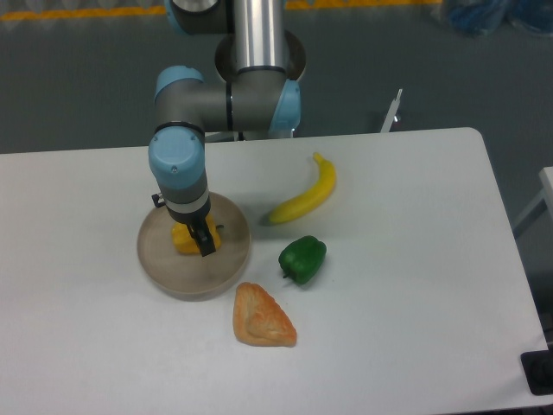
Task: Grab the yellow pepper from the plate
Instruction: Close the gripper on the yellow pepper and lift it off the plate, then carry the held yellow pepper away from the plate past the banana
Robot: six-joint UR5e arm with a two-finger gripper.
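My gripper (201,239) is low over the yellow pepper (186,239) on the plate (173,275), left of centre; I cannot tell if my fingers close on it. The white table (406,259) fills most of the frame, with grey floor (78,78) along the top.

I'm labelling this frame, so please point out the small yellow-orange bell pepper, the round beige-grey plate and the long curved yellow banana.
yellow-orange bell pepper (184,239), fixed camera, visible left side beside the gripper.
round beige-grey plate (164,266), fixed camera, bare lower-left floor.
long curved yellow banana (307,200), fixed camera, middle of its body.
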